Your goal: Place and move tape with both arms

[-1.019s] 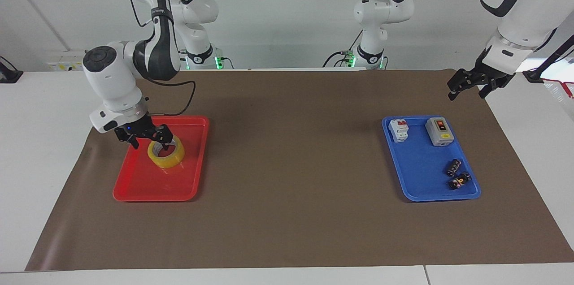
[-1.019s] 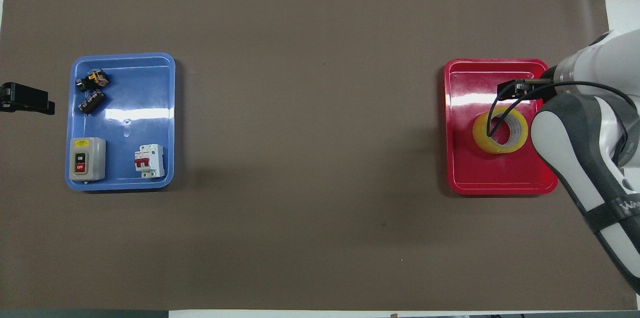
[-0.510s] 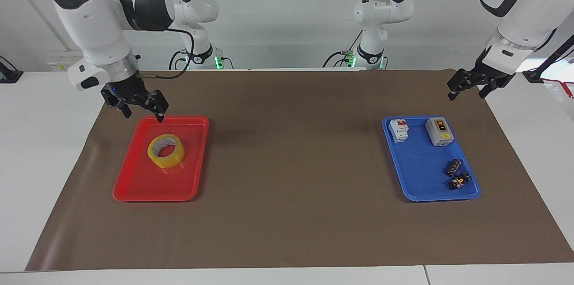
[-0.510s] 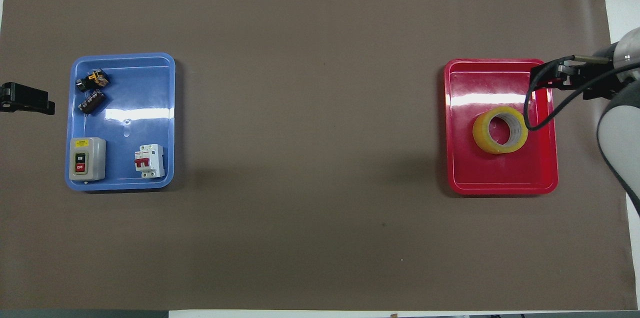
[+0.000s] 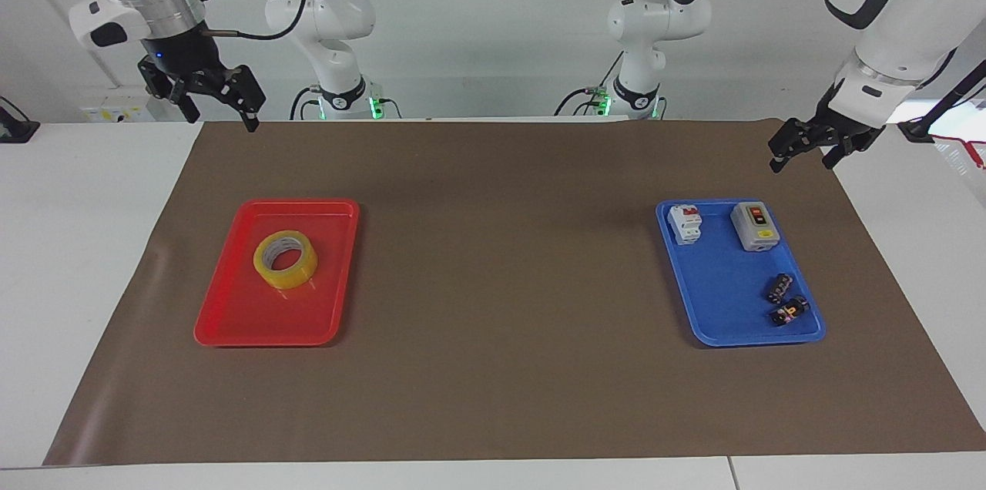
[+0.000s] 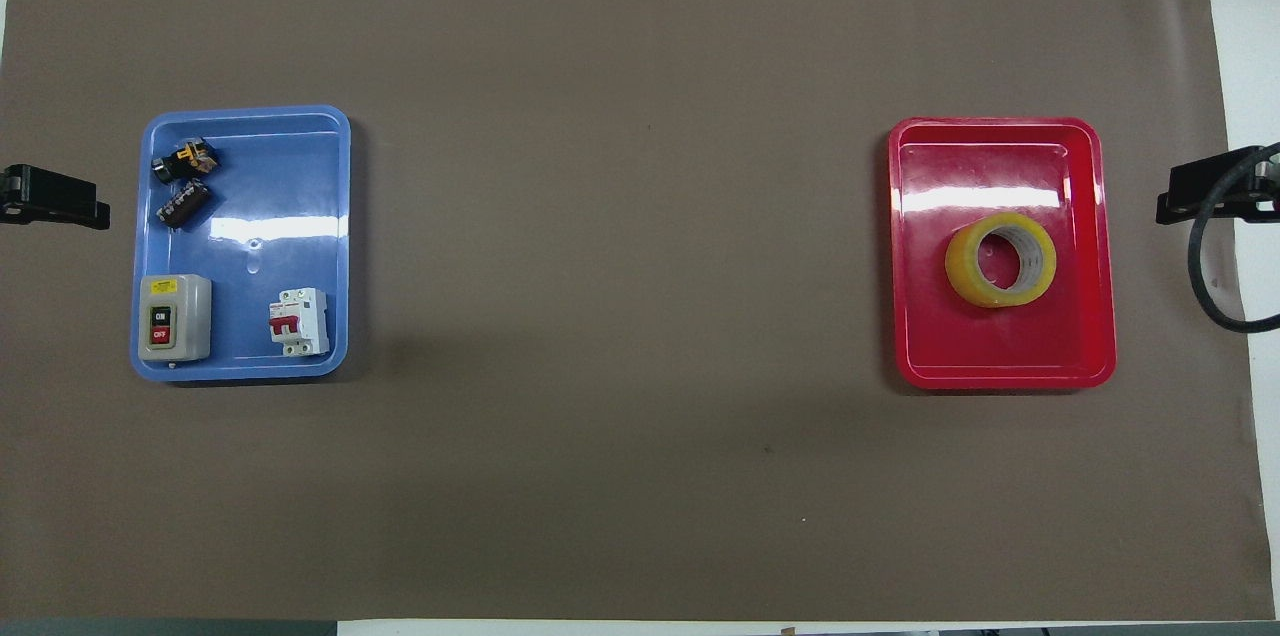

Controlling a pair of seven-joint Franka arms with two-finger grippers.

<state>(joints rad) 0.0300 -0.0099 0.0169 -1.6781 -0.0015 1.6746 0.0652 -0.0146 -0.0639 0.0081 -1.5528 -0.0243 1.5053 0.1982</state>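
Your tape roll (image 5: 285, 260) lies flat in the red tray (image 5: 231, 320), and neither tool touches it. The right tool (image 5: 214, 103) hangs high over the mat's edge at the right arm's end of the bench, well above and clear of the tray, fingers apart and empty. The left tool (image 5: 801, 147) waits over the mat's side edge at the left arm's end, beside the blue tray (image 5: 724, 313), also spread and holding nothing.

Judging from this layout, watch these risks:

- If you bring the right tool back down, the roll sits below it and toward the bench middle. A finger landing on the roll's top face instead of straddling its wall would press it into the tray, or skate it on the glossy floor.
- The tray rim (image 5: 300, 202) lies between the tool and the roll; a shallow approach could clip it and shove the tray across the brown mat (image 5: 501, 382).
- The cable (image 6: 1215, 296) looping by the right tool could snag on a low pass.
- Should the left tool cross to fetch the roll, its path runs over the two small black parts; travelling low could knock them.
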